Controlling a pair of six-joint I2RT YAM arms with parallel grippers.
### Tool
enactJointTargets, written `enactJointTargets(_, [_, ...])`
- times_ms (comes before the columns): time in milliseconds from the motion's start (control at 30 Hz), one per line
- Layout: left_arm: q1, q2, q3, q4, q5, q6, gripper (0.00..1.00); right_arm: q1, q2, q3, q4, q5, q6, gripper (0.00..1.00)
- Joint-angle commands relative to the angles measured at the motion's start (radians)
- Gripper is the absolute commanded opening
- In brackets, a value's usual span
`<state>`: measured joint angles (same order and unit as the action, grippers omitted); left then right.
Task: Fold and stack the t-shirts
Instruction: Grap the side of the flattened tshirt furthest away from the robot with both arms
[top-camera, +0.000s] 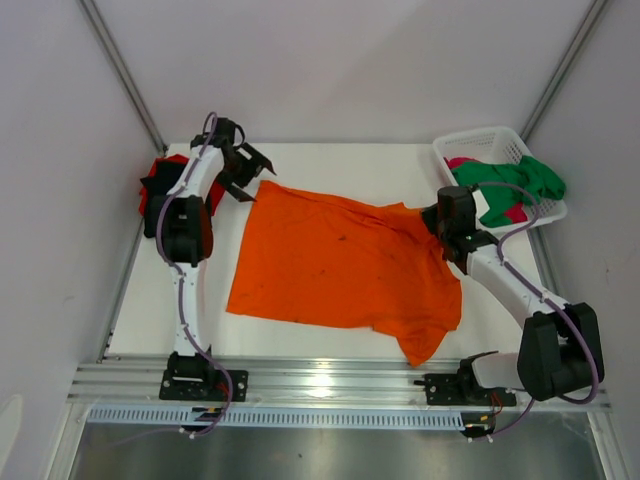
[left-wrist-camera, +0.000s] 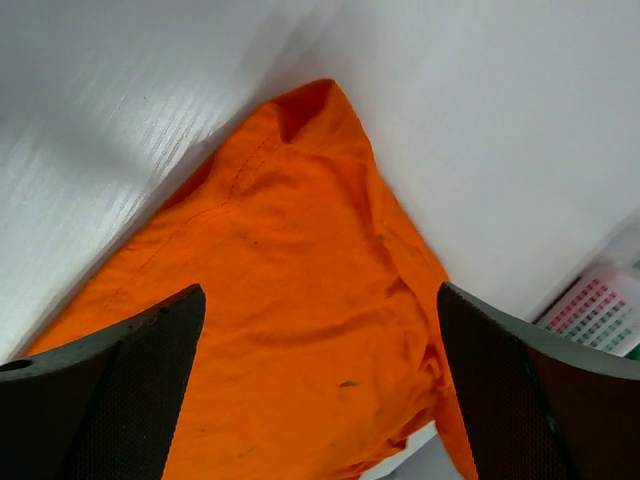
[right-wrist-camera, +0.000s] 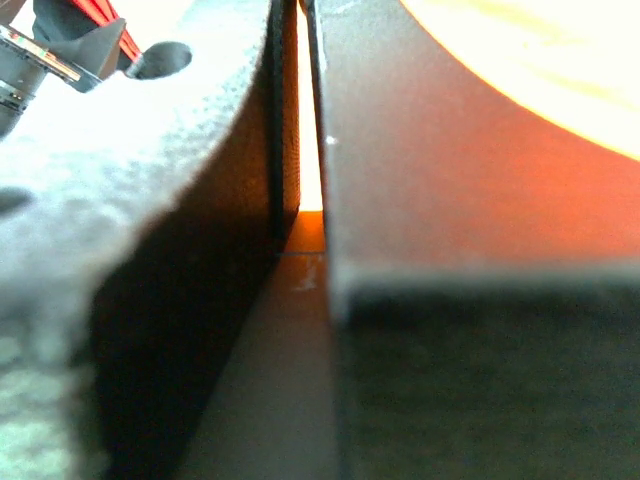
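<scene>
Half hidden behind the white-and-black left arm (top-camera: 195, 178) at the far left, a bundle of red and black cloth (top-camera: 158, 185); buried under the green cloth t-shirt (top-camera: 520, 185) in the white plastic lattice basket (top-camera: 480, 140), most of a magenta-pink cloth (top-camera: 462, 162) (only scraps showing). Covered by the black right gripper (top-camera: 430, 218), the far right corner of the bright orange cloth t-shirt (top-camera: 340, 265), blurred in the right wrist view to a glowing sliver between two dark, out-of-focus fingers (right-wrist-camera: 420, 200). Cut off by the left wrist view's bottom edge, that shirt's near part and both fingers of the left gripper (left-wrist-camera: 320, 295), with the basket only a smeared corner at the right edge.
</scene>
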<state>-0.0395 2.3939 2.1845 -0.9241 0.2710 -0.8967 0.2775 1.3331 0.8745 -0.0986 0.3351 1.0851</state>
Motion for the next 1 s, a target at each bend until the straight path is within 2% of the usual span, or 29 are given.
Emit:
enactJointTargets(0, [0.006, -0.062, -0.009, 0.002, -0.082, -0.172, 0.99, -0.003, -0.048, 0.007, -0.010, 0.030, -0.019, 0.00])
enactJointTargets(133, [0.001, -0.116, -0.109, 0.063, -0.122, -0.316, 0.99, -0.004, -0.066, 0.023, -0.019, 0.033, -0.022, 0.00])
enactJointTargets(300, [-0.017, -0.121, -0.103, 0.105, -0.162, -0.438, 0.99, -0.003, -0.086, 0.034, -0.042, 0.042, -0.027, 0.00])
enactJointTargets(633, [-0.062, -0.067, 0.020, 0.105, -0.228, -0.472, 0.98, -0.004, -0.098, 0.044, -0.066, 0.050, -0.034, 0.00])
enactJointTargets(967, [-0.092, -0.059, -0.015, 0.090, -0.234, -0.490, 0.97, -0.003, -0.092, 0.052, -0.067, 0.053, -0.025, 0.00])
